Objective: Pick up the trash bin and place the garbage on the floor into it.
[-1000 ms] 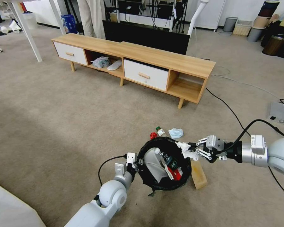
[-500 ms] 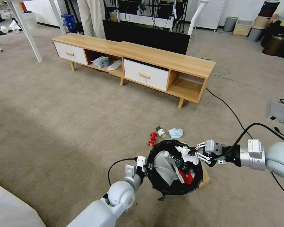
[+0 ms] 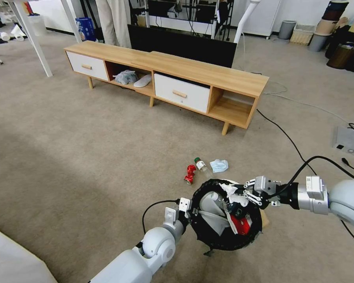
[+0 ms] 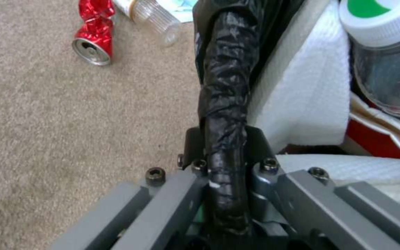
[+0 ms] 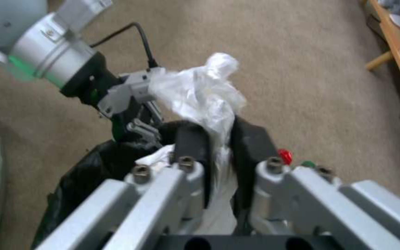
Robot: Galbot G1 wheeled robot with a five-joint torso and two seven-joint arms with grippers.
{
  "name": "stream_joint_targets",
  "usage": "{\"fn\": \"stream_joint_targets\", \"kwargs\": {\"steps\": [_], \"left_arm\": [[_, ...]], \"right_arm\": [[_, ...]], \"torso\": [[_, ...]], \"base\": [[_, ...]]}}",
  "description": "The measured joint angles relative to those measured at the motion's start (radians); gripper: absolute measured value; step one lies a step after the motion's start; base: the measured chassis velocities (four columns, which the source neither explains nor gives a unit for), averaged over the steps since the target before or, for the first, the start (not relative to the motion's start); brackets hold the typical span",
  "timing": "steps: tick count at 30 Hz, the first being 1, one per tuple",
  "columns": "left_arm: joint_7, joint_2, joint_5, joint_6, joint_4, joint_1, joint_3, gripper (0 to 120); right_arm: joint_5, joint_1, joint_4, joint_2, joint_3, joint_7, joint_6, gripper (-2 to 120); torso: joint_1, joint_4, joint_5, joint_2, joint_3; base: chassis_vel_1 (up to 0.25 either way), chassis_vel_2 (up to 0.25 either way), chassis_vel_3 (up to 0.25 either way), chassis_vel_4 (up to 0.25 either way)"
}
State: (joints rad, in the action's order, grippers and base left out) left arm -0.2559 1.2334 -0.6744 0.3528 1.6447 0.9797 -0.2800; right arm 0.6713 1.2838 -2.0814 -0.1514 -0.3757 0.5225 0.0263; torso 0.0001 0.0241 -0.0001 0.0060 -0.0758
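The bin (image 3: 225, 214), lined with a black bag, hangs above the carpet (image 3: 86, 157), tipped so its mouth faces the head camera; the left gripper (image 4: 225, 152) is clamped on its rim. Inside lie a bottle (image 4: 385, 52), white paper and a red-and-white snack bag (image 3: 240, 226). The right gripper (image 5: 218, 146) pinches a white plastic bag over the bin's mouth. Just beyond the bin on the carpet lie a crushed red can (image 3: 190, 174), a clear bottle (image 3: 201, 165) and a blue mask (image 3: 219, 165)

Carpet floor (image 3: 86, 149); can (image 3: 190, 174), bottle (image 3: 201, 165), mask (image 3: 219, 165)
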Motion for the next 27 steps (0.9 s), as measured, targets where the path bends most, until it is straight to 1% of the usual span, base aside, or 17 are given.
{"fn": "stream_joint_targets", "kwargs": {"steps": [1, 2, 3, 5, 6, 10, 12, 13, 14, 15, 16, 17, 20, 21, 22, 24, 27], "left_arm": [[0.000, 0.001, 0.000, 0.000, 0.000, 0.000, 0.000, 3], [0.000, 0.003, 0.000, 0.000, 0.000, -0.001, 0.000, 3], [0.000, 0.003, 0.000, 0.000, 0.000, -0.001, 0.000, 3], [0.000, 0.005, 0.000, 0.000, 0.000, -0.001, 0.001, 2], [0.000, 0.008, 0.004, 0.001, 0.000, 0.001, 0.003, 2], [0.000, 0.011, 0.008, 0.001, 0.000, 0.003, 0.007, 2], [0.001, 0.010, 0.011, -0.002, 0.002, 0.010, 0.016, 2], [0.001, 0.010, 0.011, -0.002, 0.002, 0.010, 0.016, 2], [0.001, 0.007, 0.012, -0.003, 0.003, 0.013, 0.019, 2], [0.001, 0.007, 0.012, -0.003, 0.003, 0.013, 0.019, 2], [0.002, 0.003, 0.013, -0.004, 0.004, 0.015, 0.023, 2], [0.002, 0.003, 0.013, -0.004, 0.004, 0.015, 0.023, 2], [0.002, 0.000, 0.014, -0.004, 0.006, 0.016, 0.026, 2], [0.002, 0.000, 0.014, -0.004, 0.006, 0.016, 0.026, 2], [0.002, -0.001, 0.014, -0.005, 0.006, 0.015, 0.027, 2], [0.002, -0.001, 0.014, -0.005, 0.006, 0.012, 0.027, 2], [0.002, 0.000, 0.014, -0.005, 0.003, 0.007, 0.030, 2]], "right_arm": [[-0.004, 0.000, 0.000, 0.000, 0.000, -0.001, 0.007, 20], [-0.012, 0.000, 0.000, 0.001, -0.001, -0.003, 0.019, 27], [-0.012, 0.000, 0.000, 0.001, -0.001, -0.003, 0.019, 27], [-0.016, -0.001, -0.001, 0.003, -0.003, -0.008, 0.033, 33], [-0.019, -0.002, -0.006, 0.005, -0.005, -0.017, 0.073, 42], [-0.020, -0.003, -0.012, 0.006, -0.007, -0.021, 0.109, 48], [-0.019, -0.006, -0.028, 0.011, -0.010, -0.013, 0.174, 63], [-0.019, -0.006, -0.028, 0.011, -0.010, -0.013, 0.174, 63], [-0.017, -0.009, -0.034, 0.012, -0.011, -0.004, 0.188, 70], [-0.017, -0.009, -0.034, 0.012, -0.011, -0.004, 0.188, 70], [-0.016, -0.011, -0.036, 0.013, -0.013, 0.002, 0.191, 79], [-0.016, -0.011, -0.036, 0.013, -0.013, 0.002, 0.191, 79], [-0.015, -0.012, -0.036, 0.013, -0.019, 0.011, 0.184, 92], [-0.015, -0.012, -0.036, 0.013, -0.019, 0.011, 0.184, 92], [-0.015, -0.012, -0.035, 0.014, -0.021, 0.015, 0.180, 96], [-0.014, -0.012, -0.035, 0.015, -0.022, 0.017, 0.171, 99], [-0.012, -0.011, -0.035, 0.015, -0.022, 0.013, 0.159, 100]], "torso": [[0.000, 0.0000, 0.0000, 0.000, 0.000], [0.000, 0.0000, 0.0000, 0.000, 0.000], [0.000, 0.0000, 0.0000, 0.000, 0.000], [0.000, 0.0001, 0.0000, 0.000, 0.000], [0.000, 0.0001, 0.0000, 0.000, 0.000], [0.000, 0.0001, -0.0001, 0.000, 0.000], [0.000, 0.0003, -0.0002, 0.000, 0.000], [0.000, 0.0003, -0.0002, 0.000, 0.000], [0.000, 0.0004, -0.0002, 0.000, 0.000], [0.000, 0.0004, -0.0002, 0.000, 0.000], [0.000, 0.0003, -0.0003, 0.000, 0.000], [0.000, 0.0003, -0.0003, 0.000, 0.000], [0.000, 0.0001, 0.0000, 0.000, 0.000], [0.000, 0.0001, 0.0000, 0.000, 0.000], [0.000, 0.0000, -0.0001, 0.000, 0.000], [0.000, -0.0001, 0.0000, 0.000, 0.000], [0.000, -0.0001, 0.0001, 0.000, 0.000]], "base": [[0.000, 0.000, 0.000, 0.000], [0.000, 0.000, 0.000, 0.000], [0.000, 0.000, 0.000, 0.000], [0.000, 0.000, 0.000, 0.000], [0.000, 0.000, 0.000, 0.000], [0.000, 0.000, 0.000, 0.000], [0.000, 0.000, 0.000, 0.000], [0.000, 0.000, 0.000, 0.000], [0.000, 0.000, 0.000, 0.000], [0.000, 0.000, 0.000, 0.000], [0.000, 0.000, 0.000, 0.000], [0.000, 0.000, 0.000, 0.000], [0.000, 0.000, 0.000, 0.000], [0.000, 0.000, 0.000, 0.000], [0.000, 0.000, 0.000, 0.000], [0.000, 0.000, 0.000, 0.000], [0.000, 0.000, 0.000, 0.000]]}}
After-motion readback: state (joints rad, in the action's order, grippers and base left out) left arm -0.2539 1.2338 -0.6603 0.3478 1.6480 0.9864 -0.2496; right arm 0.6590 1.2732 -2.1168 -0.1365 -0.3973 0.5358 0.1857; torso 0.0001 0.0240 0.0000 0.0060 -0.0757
